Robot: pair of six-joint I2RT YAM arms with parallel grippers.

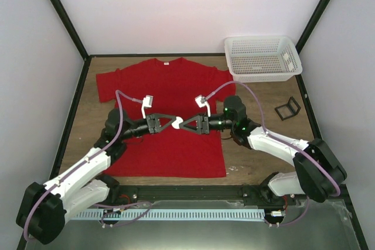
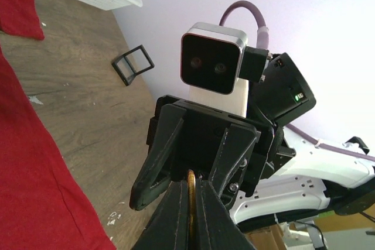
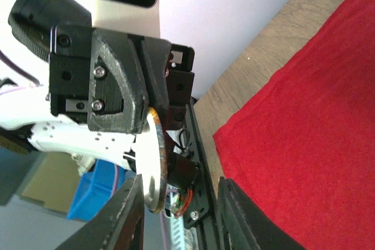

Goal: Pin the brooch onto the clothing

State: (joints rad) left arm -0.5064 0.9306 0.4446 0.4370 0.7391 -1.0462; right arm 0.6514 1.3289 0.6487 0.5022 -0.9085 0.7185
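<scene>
The red T-shirt lies flat on the table; its cloth also fills the right of the right wrist view. Above its middle the two grippers meet tip to tip. My left gripper is shut on the small round brooch. In the left wrist view the brooch shows edge-on as a gold rim pinched between the left gripper's fingers. My right gripper stands open astride the brooch. The pale disc lies close to one of its fingers, and the other finger is well apart from it.
A white mesh basket stands at the back right corner. A black wire-frame stand sits on the bare wood to the right of the shirt, also visible in the left wrist view. Black frame rails border the table.
</scene>
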